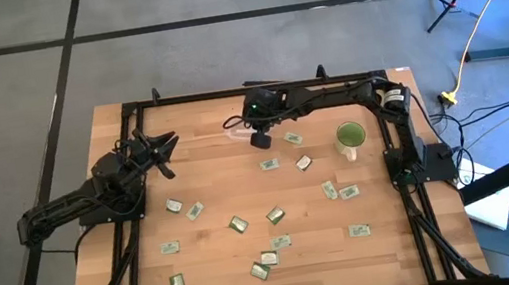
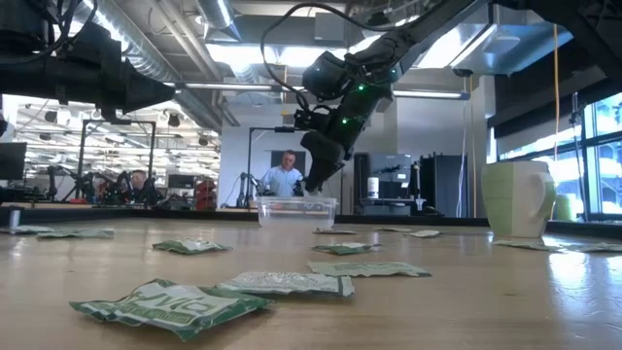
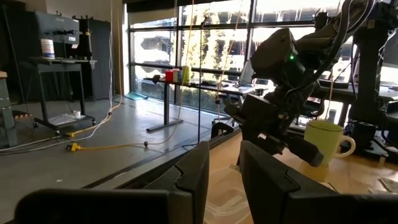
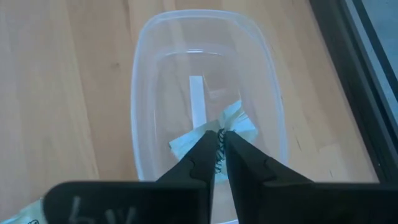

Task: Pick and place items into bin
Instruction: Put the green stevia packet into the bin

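Observation:
My right gripper (image 4: 217, 151) is shut on one pale green packet (image 4: 239, 124) right over the clear bin (image 4: 149, 93). It points down near the table's far edge (image 1: 261, 142), its fingertips just above the bin's rim (image 2: 296, 201). Several more packets lie flat on the wood, among them one (image 1: 237, 224) mid-table and one (image 2: 170, 306) close to the low camera. My left gripper (image 3: 224, 171) is open and raised over the table's left side (image 1: 162, 146), touching nothing. My right gripper pinches the packet by one edge (image 4: 219, 134) between its two fingertips, coming from above and pointing down. The packet hangs below the fingers, inside the outline of the bin. Whether its lower end touches the bin's floor, I cannot tell.
A green cup with a handle (image 1: 350, 136) stands right of the bin (image 2: 515, 199). A black frame rail (image 1: 326, 81) runs along the far edge just behind the bin. Packets are scattered over the middle and near parts of the table.

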{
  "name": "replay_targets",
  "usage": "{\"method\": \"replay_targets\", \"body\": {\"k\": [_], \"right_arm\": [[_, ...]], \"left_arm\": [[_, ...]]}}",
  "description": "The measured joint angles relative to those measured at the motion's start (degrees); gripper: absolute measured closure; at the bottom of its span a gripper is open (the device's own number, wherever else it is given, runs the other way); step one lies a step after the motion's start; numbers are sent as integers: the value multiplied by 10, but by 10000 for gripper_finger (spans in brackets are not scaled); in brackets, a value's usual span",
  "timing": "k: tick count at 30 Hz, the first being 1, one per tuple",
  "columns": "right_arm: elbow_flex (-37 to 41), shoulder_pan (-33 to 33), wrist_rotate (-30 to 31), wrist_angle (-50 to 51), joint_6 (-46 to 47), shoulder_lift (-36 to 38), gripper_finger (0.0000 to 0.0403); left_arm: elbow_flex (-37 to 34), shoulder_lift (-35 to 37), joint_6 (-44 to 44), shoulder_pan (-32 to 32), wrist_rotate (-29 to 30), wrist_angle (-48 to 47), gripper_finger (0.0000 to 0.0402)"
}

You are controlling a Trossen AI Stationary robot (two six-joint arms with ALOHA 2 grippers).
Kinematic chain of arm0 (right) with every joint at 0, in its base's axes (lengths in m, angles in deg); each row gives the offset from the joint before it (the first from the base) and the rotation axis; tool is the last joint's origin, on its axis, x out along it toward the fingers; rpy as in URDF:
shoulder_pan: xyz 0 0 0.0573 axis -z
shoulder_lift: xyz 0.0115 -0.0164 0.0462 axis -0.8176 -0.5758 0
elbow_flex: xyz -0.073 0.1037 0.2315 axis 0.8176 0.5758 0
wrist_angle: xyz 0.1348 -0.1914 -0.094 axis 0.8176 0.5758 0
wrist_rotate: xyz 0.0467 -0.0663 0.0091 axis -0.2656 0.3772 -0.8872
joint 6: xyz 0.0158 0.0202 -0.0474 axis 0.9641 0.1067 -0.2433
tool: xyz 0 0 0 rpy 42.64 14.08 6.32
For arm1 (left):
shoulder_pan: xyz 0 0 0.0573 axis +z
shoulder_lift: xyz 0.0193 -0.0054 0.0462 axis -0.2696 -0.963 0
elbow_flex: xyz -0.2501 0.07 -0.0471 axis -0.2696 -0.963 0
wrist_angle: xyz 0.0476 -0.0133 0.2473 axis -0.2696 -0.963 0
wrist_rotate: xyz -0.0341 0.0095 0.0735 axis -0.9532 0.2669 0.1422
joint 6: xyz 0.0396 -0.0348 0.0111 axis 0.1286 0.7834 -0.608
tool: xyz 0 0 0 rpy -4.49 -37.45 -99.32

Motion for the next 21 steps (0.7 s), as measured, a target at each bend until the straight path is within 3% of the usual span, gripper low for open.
{"method": "replay_targets", "body": {"k": [10,21], "right_arm": [[0,2,0,22,0,3,318],[-28,3,0,288,60,11,318]], "left_arm": [[0,0,0,0,0,0,315],[0,0,0,0,0,0,315]]}}
